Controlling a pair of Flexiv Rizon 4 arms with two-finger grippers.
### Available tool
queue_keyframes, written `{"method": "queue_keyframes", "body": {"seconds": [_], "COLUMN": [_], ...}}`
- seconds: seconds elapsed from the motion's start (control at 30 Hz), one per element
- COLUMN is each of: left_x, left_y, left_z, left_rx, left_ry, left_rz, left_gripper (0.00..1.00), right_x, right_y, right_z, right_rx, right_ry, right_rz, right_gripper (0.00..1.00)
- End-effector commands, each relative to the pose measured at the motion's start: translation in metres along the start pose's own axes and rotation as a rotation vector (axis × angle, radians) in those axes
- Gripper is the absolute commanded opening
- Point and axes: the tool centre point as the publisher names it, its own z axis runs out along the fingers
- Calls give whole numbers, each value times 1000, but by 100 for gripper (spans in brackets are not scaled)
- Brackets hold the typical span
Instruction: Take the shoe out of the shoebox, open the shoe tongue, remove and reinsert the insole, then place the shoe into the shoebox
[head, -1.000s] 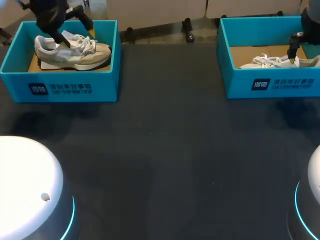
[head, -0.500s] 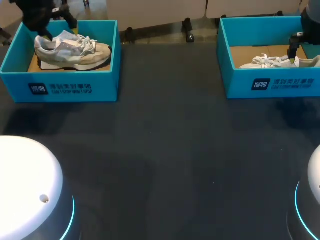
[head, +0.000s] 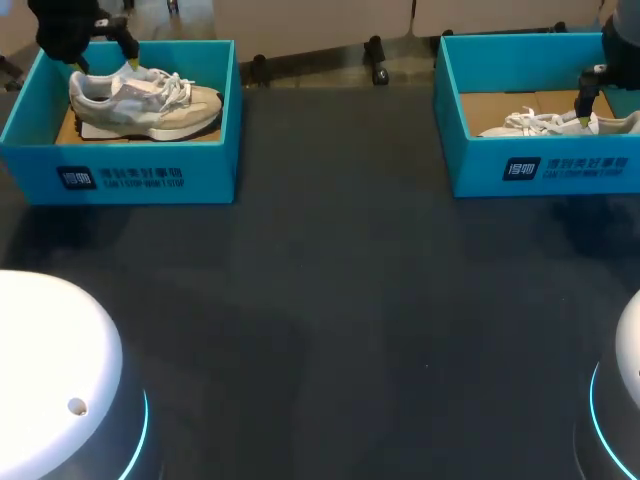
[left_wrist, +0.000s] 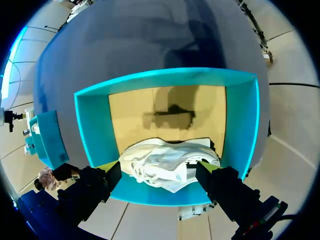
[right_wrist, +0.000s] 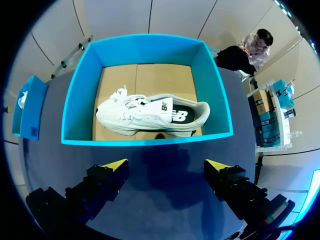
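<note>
Both end effectors spread and empty, one by each box; both shoes are inside.
The left end effector (left_wrist: 155, 167) hangs over the heel of the grey shoe (head: 145, 98) in the left box (head: 120, 175), fingers either side of it, probably lined up for a heel grab. The right end effector (right_wrist: 166, 165) sits wide open at the right box (right_wrist: 145, 50), short of the white shoe (right_wrist: 150, 116). The head view shows the grey shoe upright but hides the right finger gap. The wrist views show both gaps.
</note>
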Motion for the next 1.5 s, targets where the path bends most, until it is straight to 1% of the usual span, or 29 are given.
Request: {"method": "queue_keyframes", "body": {"seconds": [0.03, 0.1, 0.3, 0.43, 0.57, 0.73, 0.9, 0.93, 1.0, 1.03, 1.43, 1.5], "left_x": [17, 22, 36, 47, 58, 69, 82, 85, 86, 85, 85, 80], "left_y": [22, 27, 38, 44, 51, 58, 61, 62, 62, 62, 62, 59], "left_z": [15, 19, 24, 31, 40, 44, 49, 50, 50, 46, 46, 46], "left_rx": [23, 17, 30, 35, 21, 14, 34, 51, 65, 54, 54, 64], "left_ry": [-4, 10, 43, 67, 94, 126, 116, 120, 128, 142, 142, 138], "left_rz": [26, 38, 61, 70, 80, 89, 94, 97, 101, 80, 80, 103], "left_gripper": [100, 100, 100, 100, 100, 100, 100, 100, 100, 100, 100, 100], "right_x": [0, 0, 0, 0, 0, 0, 0, 0, 0, 0, 0, 0], "right_y": [-1, -1, -1, -1, -1, -1, -1, -1, -1, -1, -1, -1], "right_z": [0, 0, 0, 0, 0, 0, 0, 0, 0, 0, 0, 0], "right_rx": [-2, -2, -2, -2, -2, -2, -2, -2, -2, -2, -2, -2], "right_ry": [0, 0, 0, 0, 0, 0, 0, 0, 0, 0, 0, 0], "right_rz": [1, 1, 1, 1, 1, 1, 1, 1, 1, 1, 1, 1], "right_gripper": [100, 100, 100, 100, 100, 100, 100, 100, 100, 100, 100, 100]}}
